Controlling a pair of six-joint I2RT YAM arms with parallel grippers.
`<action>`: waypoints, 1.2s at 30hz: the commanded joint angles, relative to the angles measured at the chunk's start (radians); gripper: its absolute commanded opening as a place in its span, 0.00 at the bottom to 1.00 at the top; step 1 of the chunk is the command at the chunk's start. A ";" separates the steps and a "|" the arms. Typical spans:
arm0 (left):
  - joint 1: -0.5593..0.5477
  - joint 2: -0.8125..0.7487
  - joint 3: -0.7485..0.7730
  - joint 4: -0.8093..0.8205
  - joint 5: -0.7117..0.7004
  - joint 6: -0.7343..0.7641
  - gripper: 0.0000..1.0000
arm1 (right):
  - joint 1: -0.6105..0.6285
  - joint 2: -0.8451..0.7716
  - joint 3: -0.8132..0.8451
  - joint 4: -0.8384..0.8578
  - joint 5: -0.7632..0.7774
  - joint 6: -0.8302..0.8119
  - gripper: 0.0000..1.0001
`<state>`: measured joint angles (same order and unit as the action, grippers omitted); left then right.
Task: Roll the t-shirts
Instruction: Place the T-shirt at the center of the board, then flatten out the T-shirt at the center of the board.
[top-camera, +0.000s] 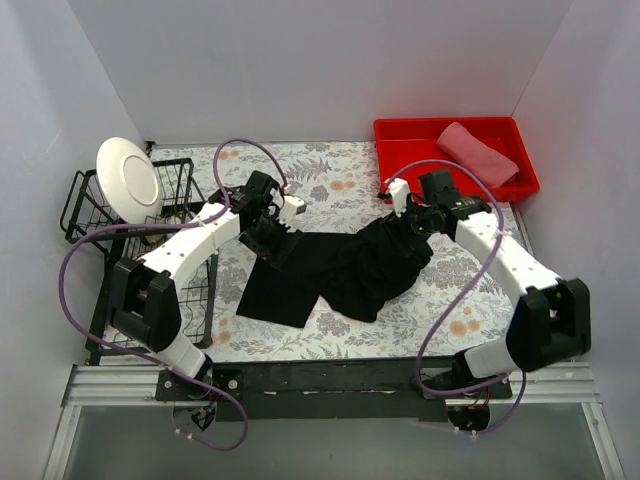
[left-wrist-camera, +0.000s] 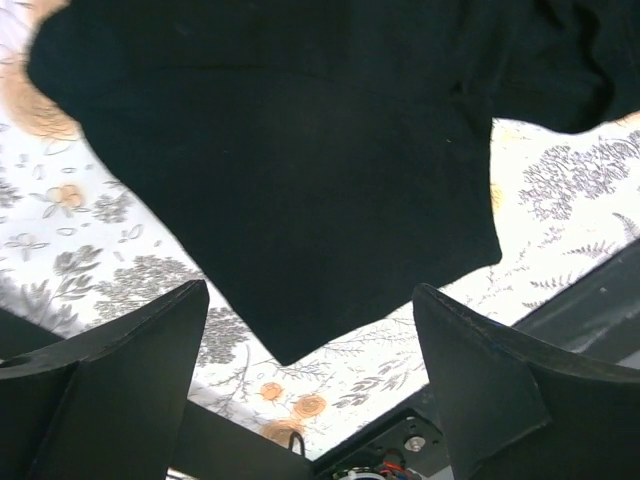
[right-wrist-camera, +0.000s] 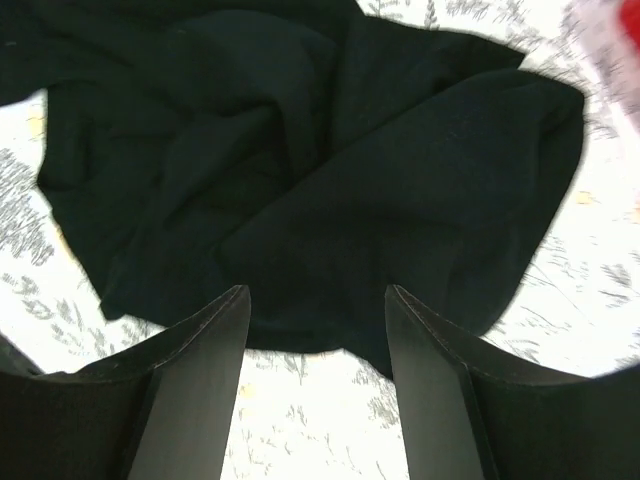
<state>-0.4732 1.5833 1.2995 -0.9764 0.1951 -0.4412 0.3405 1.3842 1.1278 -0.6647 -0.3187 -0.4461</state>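
Observation:
The black t-shirt (top-camera: 345, 268) lies crumpled on the flowered table, bunched on its right side and flatter on the left. My left gripper (top-camera: 272, 238) hovers over the shirt's left edge. Its jaws stand wide open in the left wrist view (left-wrist-camera: 310, 320), with a corner of the black cloth (left-wrist-camera: 300, 200) below them. My right gripper (top-camera: 413, 222) is over the shirt's upper right end. It is open (right-wrist-camera: 318, 300), and the folded black cloth (right-wrist-camera: 330, 200) lies just beyond the fingertips, not clamped. The salmon-pink t-shirt (top-camera: 476, 151) lies folded in the red bin.
The red bin (top-camera: 400, 140) stands at the back right corner. At the left, a black wire rack (top-camera: 92, 210) holds a white plate (top-camera: 128, 178). White walls close in the table on three sides. The dark base rail (top-camera: 330, 378) runs along the near edge.

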 joint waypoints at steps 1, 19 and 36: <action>-0.001 -0.009 -0.016 -0.005 0.079 0.016 0.82 | 0.000 0.123 0.050 0.105 0.021 0.067 0.65; -0.004 0.035 0.003 0.030 -0.003 0.001 0.81 | -0.173 0.153 0.165 0.067 0.089 0.178 0.01; 0.038 0.055 0.404 0.081 -0.334 -0.027 0.89 | 0.273 -0.080 0.070 0.094 0.076 -0.133 0.77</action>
<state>-0.4576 1.6585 1.5764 -0.9337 -0.0170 -0.4492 0.3916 1.3815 1.2510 -0.6300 -0.1425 -0.4461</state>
